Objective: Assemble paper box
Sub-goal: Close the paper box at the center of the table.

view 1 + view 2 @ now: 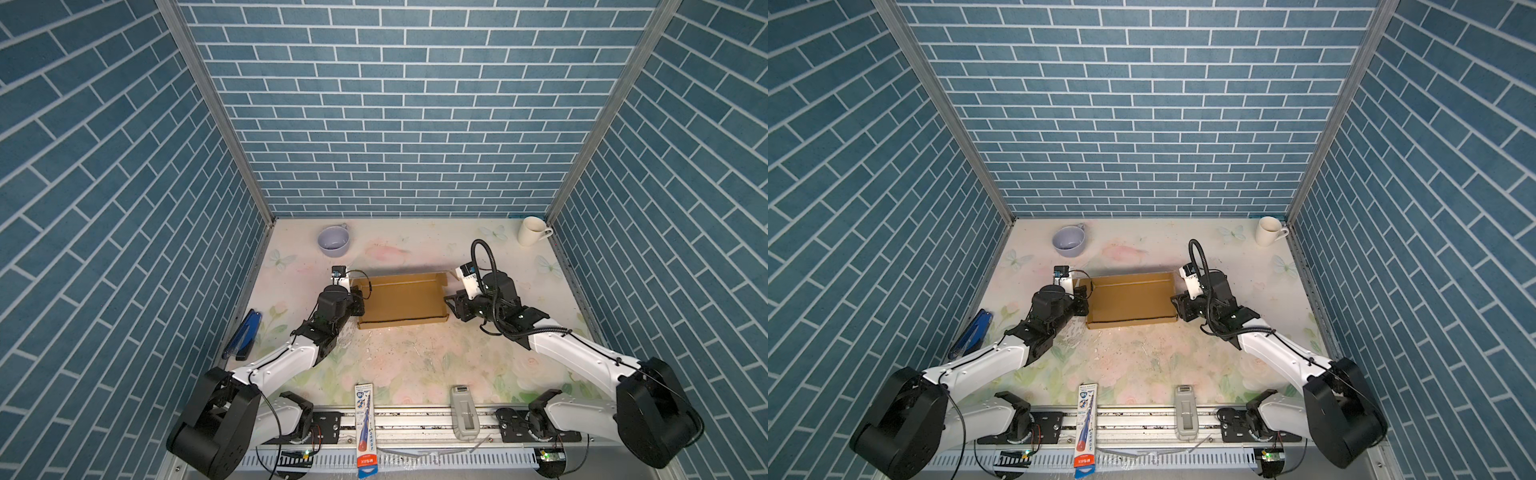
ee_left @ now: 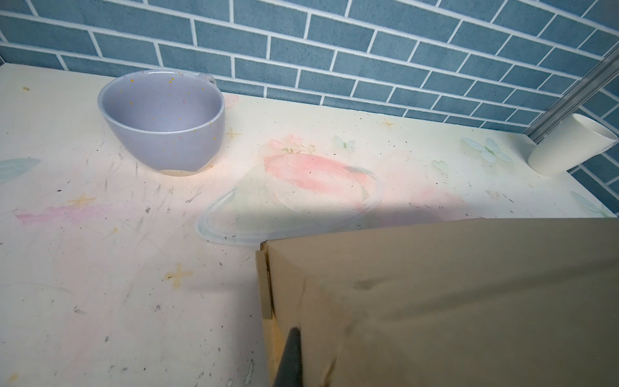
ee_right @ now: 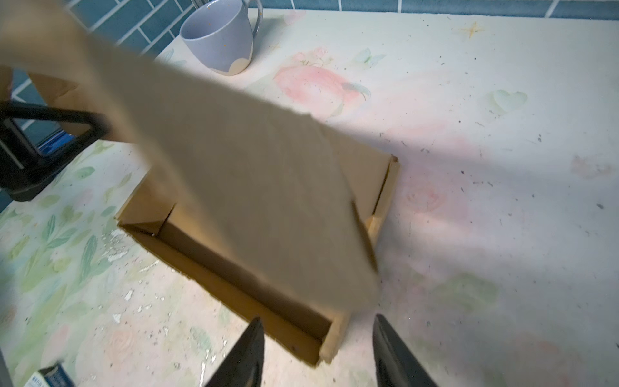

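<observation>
We find the paper box [image 1: 401, 301], a shallow rectangular tray of plain brown cardboard with a broad lid panel [image 3: 251, 187], lying flat between the two grippers, one short end facing each. The tray walls stand upright. The lid panel hangs tilted over the tray and is not yet seated, so we judge the task to be at lid closing.

The left gripper [image 1: 358, 305] is at its end of the box with jaws closed. In the left wrist view one dark finger [image 2: 290, 355] lies against the cardboard while the sheet covers the other, so we read this as a pinch on the lid edge, probably to steer the panel. The right gripper [image 3: 318, 335] has its jaws apart and grips nothing. The end wall of the tray sits just ahead of the gap between its fingers without touching either, which leaves the lid free on that side.

Beyond the left gripper, near the back wall, stands a lilac speckled ceramic cup [image 1: 333, 241]. Well beyond the right gripper, in the corner, stands a cream ceramic mug [image 1: 534, 230]. Outboard of the left gripper, by the side wall, lies a blue and black elongated tool [image 1: 245, 332].

The table [image 1: 415, 361] carries a pale floral print, scratched and flecked. Blue brick-pattern walls [image 1: 395, 124] enclose it on three sides
</observation>
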{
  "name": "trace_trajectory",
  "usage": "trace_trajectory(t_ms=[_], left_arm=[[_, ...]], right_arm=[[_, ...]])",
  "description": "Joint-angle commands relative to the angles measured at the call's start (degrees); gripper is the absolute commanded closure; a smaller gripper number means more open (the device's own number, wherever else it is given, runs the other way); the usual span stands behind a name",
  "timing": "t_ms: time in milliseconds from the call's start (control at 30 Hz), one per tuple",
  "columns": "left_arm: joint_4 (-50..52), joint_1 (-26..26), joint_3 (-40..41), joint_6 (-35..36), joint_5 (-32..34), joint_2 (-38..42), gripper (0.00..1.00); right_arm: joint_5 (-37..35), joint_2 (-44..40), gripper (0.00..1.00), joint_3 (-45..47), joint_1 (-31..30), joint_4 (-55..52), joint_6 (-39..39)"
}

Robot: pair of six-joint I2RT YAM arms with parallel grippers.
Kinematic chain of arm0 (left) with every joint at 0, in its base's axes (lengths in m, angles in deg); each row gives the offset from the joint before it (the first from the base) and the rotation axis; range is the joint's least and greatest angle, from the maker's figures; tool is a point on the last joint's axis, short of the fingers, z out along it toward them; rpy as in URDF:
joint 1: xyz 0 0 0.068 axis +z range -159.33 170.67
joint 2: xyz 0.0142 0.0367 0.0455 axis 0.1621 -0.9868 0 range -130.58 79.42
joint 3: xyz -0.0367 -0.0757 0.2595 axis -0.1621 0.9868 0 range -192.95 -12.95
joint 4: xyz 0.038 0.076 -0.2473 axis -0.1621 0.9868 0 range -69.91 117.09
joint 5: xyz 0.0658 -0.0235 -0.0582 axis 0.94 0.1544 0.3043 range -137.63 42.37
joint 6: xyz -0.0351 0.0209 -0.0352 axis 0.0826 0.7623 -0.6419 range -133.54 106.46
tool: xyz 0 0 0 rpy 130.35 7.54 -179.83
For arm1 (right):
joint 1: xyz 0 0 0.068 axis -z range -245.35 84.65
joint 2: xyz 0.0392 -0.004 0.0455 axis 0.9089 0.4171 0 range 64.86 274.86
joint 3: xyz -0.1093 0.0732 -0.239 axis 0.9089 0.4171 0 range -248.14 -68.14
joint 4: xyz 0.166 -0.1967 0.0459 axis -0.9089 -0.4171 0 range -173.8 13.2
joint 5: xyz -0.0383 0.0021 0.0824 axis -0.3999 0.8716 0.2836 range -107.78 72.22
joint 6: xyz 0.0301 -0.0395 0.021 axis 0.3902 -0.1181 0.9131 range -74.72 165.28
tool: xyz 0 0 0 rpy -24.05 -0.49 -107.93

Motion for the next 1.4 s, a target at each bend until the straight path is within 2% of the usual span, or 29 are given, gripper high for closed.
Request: trace_trajectory(t_ms=[0, 133, 267, 333, 500, 633, 767, 933, 1233, 1367], left_arm=[[5.5, -0.6, 2.7, -1.3, -0.4, -1.2, 1.0], [4.6, -0.6, 3.5, -1.4, -0.2, -0.7, 1.0], [3.7, -0.8, 4.2, -1.4, 0.0, -0.4, 1.0], [2.9, -0.9, 4.7, -1.2, 0.1, -0.5, 1.0], [1.4, -1.4, 5.6, -1.6, 0.2, -0.8, 1.0], [0.8, -2.3, 5.9, -1.5, 1.3, -0.5, 1.0], [-0.6, -3.1, 6.6, -1.8, 1.9, -0.7, 1.0], [-2.0, -4.1, 7.1, -2.3, 2.1, -1.6, 1.0], [-2.1, -5.0, 6.9, -2.7, 2.0, -2.6, 1.0], [-1.8, -5.9, 6.4, -2.5, 1.9, -3.5, 0.92]], right_arm=[[0.7, -6.4, 0.44, 2.2, -0.2, -5.5, 2.3], [0.5, -13.2, 0.38, 1.2, 0.0, -9.1, 5.1], [0.4, -15.1, 0.33, -6.6, 0.2, -16.0, 9.8], [-1.5, -14.7, 0.28, -11.4, 0.4, -19.8, 15.4], [-1.5, -8.0, 0.22, -23.2, 2.7, -24.5, 28.3], [1.0, 2.0, 0.19, -30.0, 4.5, -24.1, 33.5], [3.0, 11.8, 0.19, -35.0, 4.8, -27.0, 32.7], [2.1, 17.9, 0.18, -36.1, 5.4, -29.5, 29.8], [6.0, 21.0, 0.19, -32.6, 5.9, -26.3, 29.4], [6.5, 21.4, 0.19, -30.2, 6.0, -23.6, 30.0]])
